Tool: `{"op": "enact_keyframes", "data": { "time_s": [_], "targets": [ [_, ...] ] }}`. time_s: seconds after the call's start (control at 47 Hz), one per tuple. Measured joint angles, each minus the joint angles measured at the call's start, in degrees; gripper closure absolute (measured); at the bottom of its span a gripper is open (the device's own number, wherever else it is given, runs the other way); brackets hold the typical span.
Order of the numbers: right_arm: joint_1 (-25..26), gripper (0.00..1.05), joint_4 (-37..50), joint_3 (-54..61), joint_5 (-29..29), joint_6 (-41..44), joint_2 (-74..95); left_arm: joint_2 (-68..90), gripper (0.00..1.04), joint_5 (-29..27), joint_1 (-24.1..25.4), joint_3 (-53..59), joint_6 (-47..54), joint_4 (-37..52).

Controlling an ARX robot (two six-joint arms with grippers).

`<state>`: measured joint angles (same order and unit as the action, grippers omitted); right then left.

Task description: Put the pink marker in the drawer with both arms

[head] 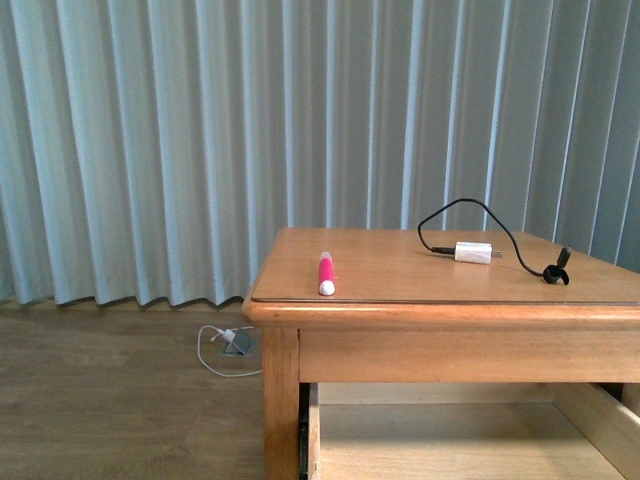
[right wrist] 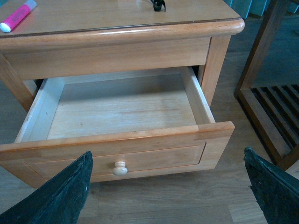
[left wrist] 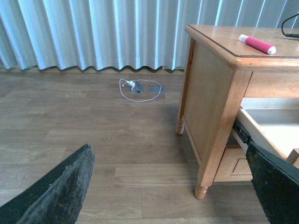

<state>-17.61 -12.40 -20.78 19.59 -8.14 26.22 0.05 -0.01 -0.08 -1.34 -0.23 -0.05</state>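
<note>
Far left, a white cable (left wrist: 132, 85) lies looped on the floor by the curtain. Our left gripper (left wrist: 168, 149) hangs low beside the wooden table (head: 450, 312), jaws spread wide and gripping nothing; the pink marker (head: 326, 272) lies on the tabletop near its front-left corner, white cap toward us; further right sit a white charger block (head: 473, 252) and its black cable (head: 553, 273); below, the drawer (right wrist: 117, 140) stands pulled out, its round knob (right wrist: 120, 168) facing our right gripper (right wrist: 168, 154), which is also spread wide around nothing.

Pink marker (head: 326, 272) (white cap); light-brown drawer (right wrist: 140, 154), pale inside.
</note>
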Motion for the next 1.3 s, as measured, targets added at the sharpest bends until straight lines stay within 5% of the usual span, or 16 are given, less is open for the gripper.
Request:
{"op": "enact_keyframes", "data": {
  "time_s": [0.489,0.553,0.616,0.829,1.296],
  "targets": [
    [0.0,0.08,0.0,0.0,0.0,0.0,0.0,0.0,0.06,0.0,0.0,0.0,0.0,0.0],
    [0.0,0.08,0.0,0.0,0.0,0.0,0.0,1.2,0.06,12.6,3.1,0.0,-2.2,0.5],
    [0.0,0.08,0.0,0.0,0.0,0.0,0.0,3.3,0.06,16.3,2.7,-0.3,-3.4,0.5],
    [0.0,0.08,0.0,0.0,0.0,0.0,0.0,26.0,0.06,7.3,-5.8,-11.9,-4.7,12.1],
    [0.0,0.08,0.0,0.0,0.0,0.0,0.0,74.5,0.06,-3.1,-16.2,-44.3,-10.0,19.9]
  ]
}}
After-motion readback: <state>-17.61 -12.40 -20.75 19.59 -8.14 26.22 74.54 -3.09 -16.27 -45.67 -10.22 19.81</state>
